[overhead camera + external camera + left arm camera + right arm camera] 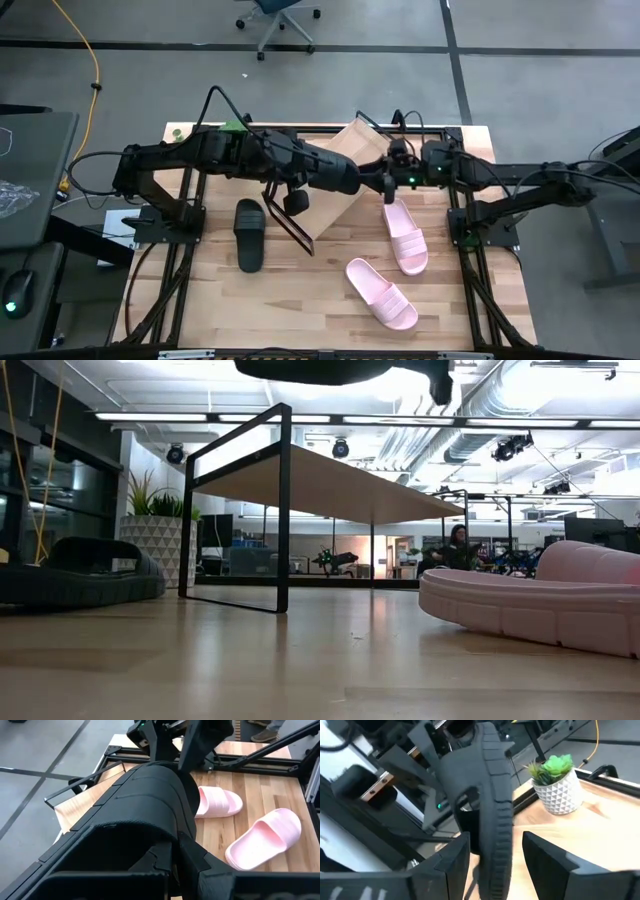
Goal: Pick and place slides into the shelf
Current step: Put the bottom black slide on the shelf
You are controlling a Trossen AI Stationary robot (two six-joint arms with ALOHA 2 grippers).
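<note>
From above, the left hand is clamped on a black slide over the shelf, while the right hand, fingers apart, hangs just beside its toe. The other black slide and two pink slides lie on the worktop. The right wrist view shows that slide's ribbed sole between the spread fingers, and a potted plant.

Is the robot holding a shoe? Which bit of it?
Yes. The left gripper holds a black slide by its strap. The right gripper stands open around the slide's sole edge.
</note>
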